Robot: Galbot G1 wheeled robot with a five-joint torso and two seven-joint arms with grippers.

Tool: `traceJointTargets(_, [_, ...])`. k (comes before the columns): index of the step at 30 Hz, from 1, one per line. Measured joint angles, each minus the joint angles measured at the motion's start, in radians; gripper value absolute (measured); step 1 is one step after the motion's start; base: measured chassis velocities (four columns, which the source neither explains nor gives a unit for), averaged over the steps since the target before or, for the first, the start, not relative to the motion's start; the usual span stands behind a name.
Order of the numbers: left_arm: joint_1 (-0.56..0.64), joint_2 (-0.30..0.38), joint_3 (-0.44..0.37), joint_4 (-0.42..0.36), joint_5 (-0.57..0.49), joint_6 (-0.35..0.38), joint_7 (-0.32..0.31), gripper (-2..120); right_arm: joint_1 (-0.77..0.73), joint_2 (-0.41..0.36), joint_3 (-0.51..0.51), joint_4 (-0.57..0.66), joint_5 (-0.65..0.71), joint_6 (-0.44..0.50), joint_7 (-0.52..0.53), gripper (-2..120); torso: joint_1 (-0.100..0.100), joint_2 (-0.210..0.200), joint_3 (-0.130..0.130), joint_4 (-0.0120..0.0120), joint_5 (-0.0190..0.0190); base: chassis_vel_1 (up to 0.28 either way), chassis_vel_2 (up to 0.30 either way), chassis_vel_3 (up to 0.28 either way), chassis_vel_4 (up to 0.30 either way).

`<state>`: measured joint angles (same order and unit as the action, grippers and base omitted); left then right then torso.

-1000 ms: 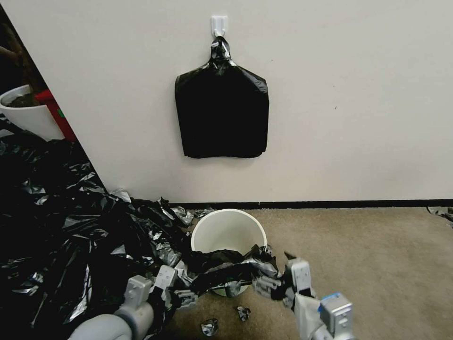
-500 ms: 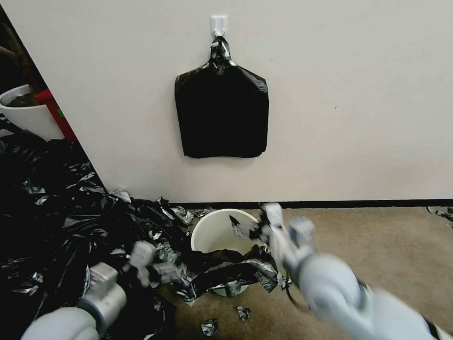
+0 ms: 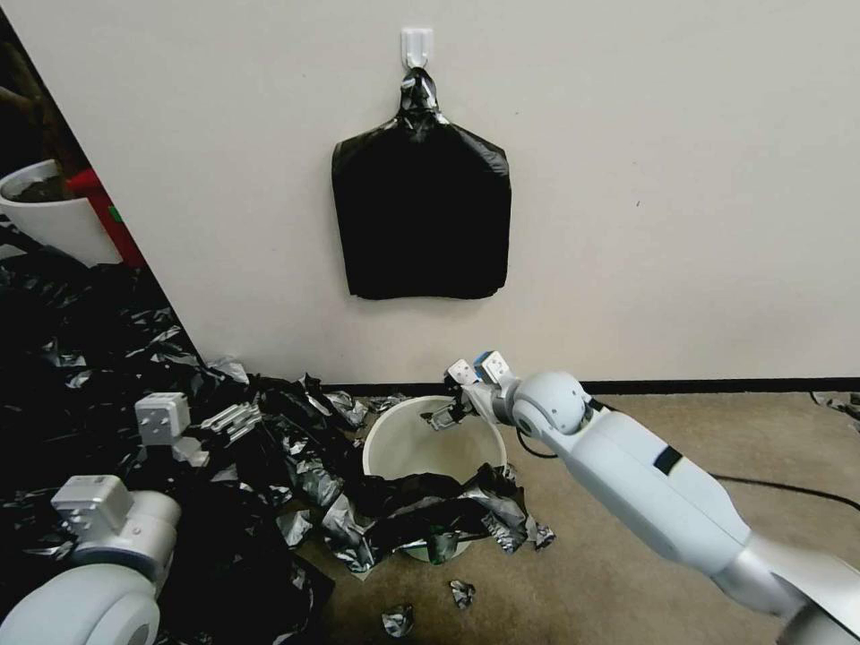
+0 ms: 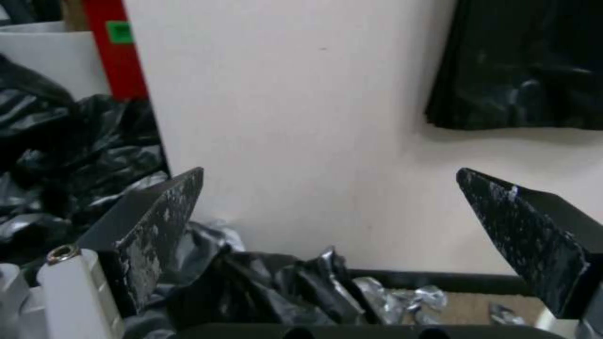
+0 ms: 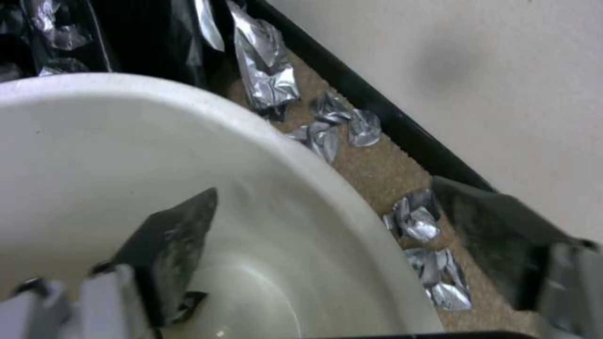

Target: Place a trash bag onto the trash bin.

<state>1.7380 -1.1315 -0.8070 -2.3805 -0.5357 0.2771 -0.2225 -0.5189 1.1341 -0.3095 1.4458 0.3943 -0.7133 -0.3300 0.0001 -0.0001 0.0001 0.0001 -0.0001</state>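
I am looking down at a small cream bin (image 3: 434,439) standing on carpet against a white wall. A wrinkled black bag (image 3: 439,515) is draping over the bin's rim at 6 o'clock, sagging partly inside and partly down the front wall, so the mouth is not yet lined.

My right tool (image 3: 445,410) is hovering at the bin's rim at about 1 o'clock. In the right wrist view its jaws are standing wide apart and holding nothing, one finger inside the bin (image 5: 207,197) and the other outside over the carpet, straddling the rim. I judge it is placed there because the far rim is bare and the bag needs drawing across to it.

My left tool (image 3: 231,417) is hanging over the big heap of black film (image 3: 107,430) at the bin's 9 o'clock, well apart from the bag. In the left wrist view the left tool (image 4: 327,226) is also spread open and empty, facing the wall.

A flat stack of bags (image 3: 421,215) is hanging from a wall hook (image 3: 416,45) at 12 o'clock, keeping spares within reach. Small silvery scraps (image 5: 330,127) are lying on the carpet behind the bin.
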Motion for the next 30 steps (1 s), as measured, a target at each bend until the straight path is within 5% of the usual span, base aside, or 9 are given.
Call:
traceJointTargets(17, [-0.021,-0.027,0.049,0.000,-0.001,0.025,-0.072,100,-0.030,-0.035,-0.014,0.022,0.013,0.006,0.003,27,0.000,0.000,0.000,-0.0001,0.0004,0.000,0.000,0.000,0.000])
traceJointTargets(21, [-0.021,-0.039,0.058,-0.009,-0.001,0.031,-0.088,100,-0.092,-0.085,-0.007,0.100,0.154,0.007,0.148,14,0.000,0.000,0.000,0.0000,0.0003,0.000,0.000,0.000,0.000])
traceJointTargets(23, [-0.017,-0.053,0.062,-0.018,0.000,0.034,-0.100,100,-0.191,-0.141,0.006,0.224,0.388,0.062,0.425,8,0.000,0.000,0.000,-0.0001,0.0002,0.000,0.000,0.000,0.000])
traceJointTargets(24, [-0.017,-0.053,0.062,-0.018,0.000,0.034,-0.100,100,-0.191,-0.141,0.006,0.224,0.388,0.062,0.425,8,0.000,0.000,0.000,-0.0001,0.0002,0.000,0.000,0.000,0.000])
traceJointTargets(30, [-0.008,-0.075,0.069,-0.035,0.002,0.040,-0.112,100,-0.393,-0.180,0.073,0.408,0.637,0.271,0.847,7,0.000,0.000,0.000,-0.0003,0.0003,0.000,0.000,0.000,0.000])
